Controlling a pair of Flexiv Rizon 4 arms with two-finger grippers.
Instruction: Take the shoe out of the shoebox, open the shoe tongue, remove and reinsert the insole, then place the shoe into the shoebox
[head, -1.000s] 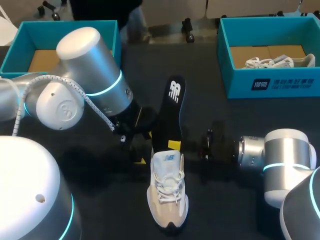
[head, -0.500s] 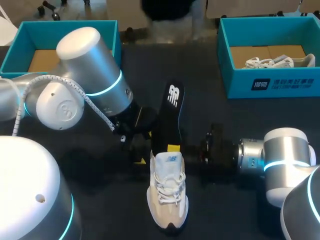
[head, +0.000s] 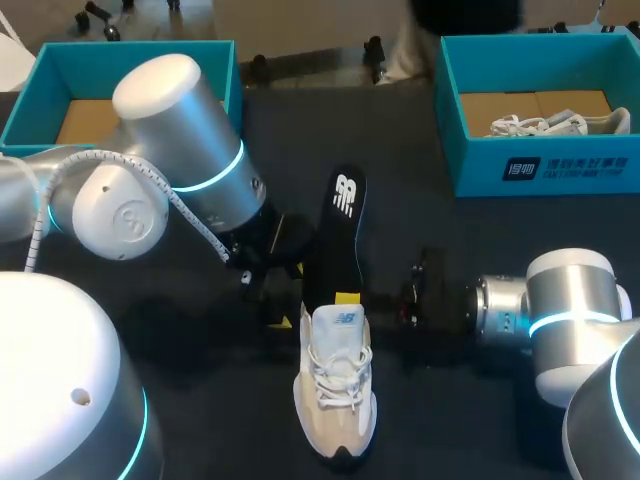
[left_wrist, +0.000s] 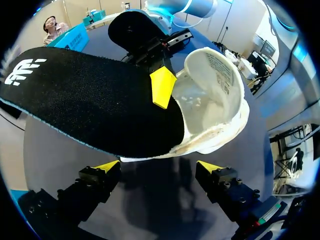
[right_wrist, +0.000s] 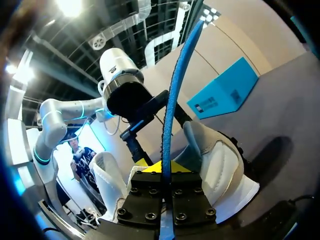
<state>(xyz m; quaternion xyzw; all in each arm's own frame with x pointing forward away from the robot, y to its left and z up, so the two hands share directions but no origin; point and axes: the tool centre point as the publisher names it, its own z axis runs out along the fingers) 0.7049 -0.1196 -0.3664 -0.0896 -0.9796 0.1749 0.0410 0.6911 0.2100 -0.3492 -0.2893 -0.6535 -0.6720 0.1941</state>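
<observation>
Surface: dark tabletop (head: 480, 250), matte, carrying everything listed here.

Edges and room: both boxes sit at the far edge, well apart from the shoe. Dark surface shows between the shoe and each box, and to the right of the shoe up to the right arm.

Shoes, two: one beige-and-white shoe (head: 336, 390) stands upright at the middle near the front, toe toward the robot, mouth gaping. A second white shoe (head: 560, 125) lies inside the right box.

Insole, one: black insole (head: 340, 235), blue-edged with a white logo, rises out of the shoe's mouth and slants away beyond its heel.

Shoeboxes, two: teal, lidless; left shoebox (head: 100, 62) far left of the shoe, with brown card in its bottom; right shoebox (head: 470, 165) far right of the shoe.

Hands, two: right hand (right_wrist: 164, 167), at the shoe's mouth, is pinched tight on the insole's edge. Left hand (left_wrist: 159, 167), just left of the shoe's heel, has its fingers spread wide and grips nothing.
</observation>
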